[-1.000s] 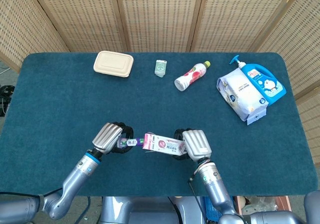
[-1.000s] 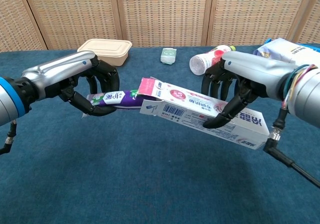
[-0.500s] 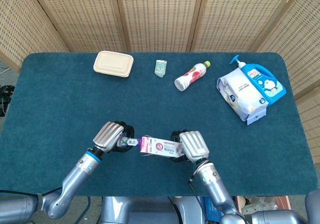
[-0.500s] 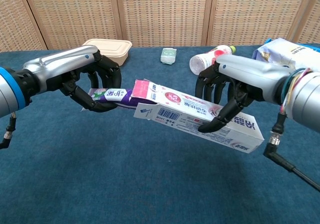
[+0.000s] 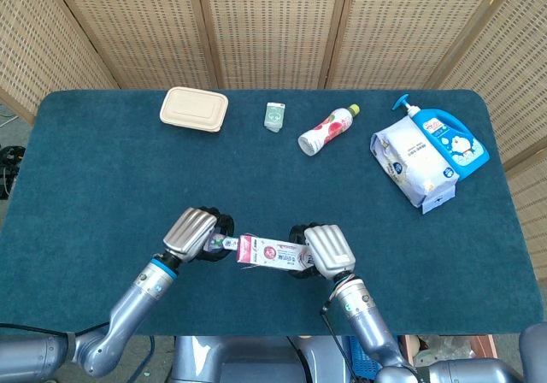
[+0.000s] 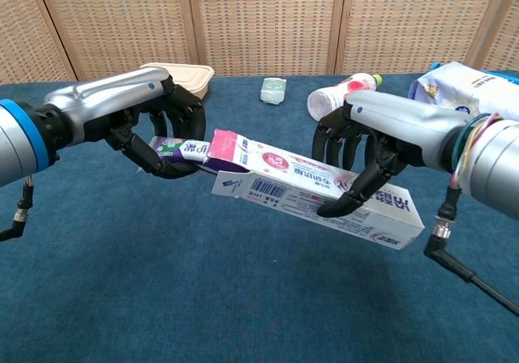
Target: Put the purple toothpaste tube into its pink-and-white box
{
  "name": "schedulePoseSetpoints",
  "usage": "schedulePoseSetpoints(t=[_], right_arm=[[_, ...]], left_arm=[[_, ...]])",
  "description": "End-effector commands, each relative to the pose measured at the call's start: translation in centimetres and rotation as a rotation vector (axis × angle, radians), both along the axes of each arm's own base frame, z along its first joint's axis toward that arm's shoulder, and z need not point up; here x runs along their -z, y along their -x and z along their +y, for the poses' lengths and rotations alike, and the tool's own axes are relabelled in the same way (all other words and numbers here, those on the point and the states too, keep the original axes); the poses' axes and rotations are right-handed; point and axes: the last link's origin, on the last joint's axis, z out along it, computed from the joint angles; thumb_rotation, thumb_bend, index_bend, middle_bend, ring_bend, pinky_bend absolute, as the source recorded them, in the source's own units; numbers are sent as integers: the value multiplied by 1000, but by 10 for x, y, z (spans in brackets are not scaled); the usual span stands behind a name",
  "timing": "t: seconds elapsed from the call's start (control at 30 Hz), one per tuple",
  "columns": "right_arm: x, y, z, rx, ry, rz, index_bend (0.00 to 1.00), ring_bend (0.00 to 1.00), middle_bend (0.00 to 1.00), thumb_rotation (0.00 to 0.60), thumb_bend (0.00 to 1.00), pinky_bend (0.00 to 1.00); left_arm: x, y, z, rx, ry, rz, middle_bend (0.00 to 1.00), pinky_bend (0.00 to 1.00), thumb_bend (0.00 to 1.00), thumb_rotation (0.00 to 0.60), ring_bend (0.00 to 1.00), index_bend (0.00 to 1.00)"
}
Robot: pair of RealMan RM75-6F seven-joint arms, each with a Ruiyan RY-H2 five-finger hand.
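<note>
Above the dark teal carpeted table (image 6: 243, 298), the left hand (image 6: 158, 124) grips the purple toothpaste tube (image 6: 182, 147), whose far end sits inside the open flapped mouth of the long pink-and-white cardboard box (image 6: 316, 197). The right hand (image 6: 369, 148) grasps that box around its middle, tilted

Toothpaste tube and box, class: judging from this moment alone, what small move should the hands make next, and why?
Probably bring the two hands a little closer, sliding the purple tube deeper. The left hand grips its rear end, its front is well inside the open mouth of the box, which the right hand holds in line, and much of the tube still shows.
</note>
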Motion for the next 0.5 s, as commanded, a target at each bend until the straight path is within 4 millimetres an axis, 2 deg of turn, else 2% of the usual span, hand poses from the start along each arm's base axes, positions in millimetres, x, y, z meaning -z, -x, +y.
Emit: schedulePoseSetpoints(t=[0.03,0.23,0.5], right_arm=[[0,0,0,-1,-2,-3,646,441,526,600,161,499],[3,-2,2,-5,-9,-9,646,441,527,600,162,499],[4,-4,3,-3,-11,-19,646,441,526,600,164,499]], left_arm=[[-1,-6,-1,-4,5,7,595,448,495,600,426,836],[-3,-17,-6,-3,-2,18,581,437,480,600,411,817],[-2,-18,-8,4,-19,24,500,394,430,600,333,736]])
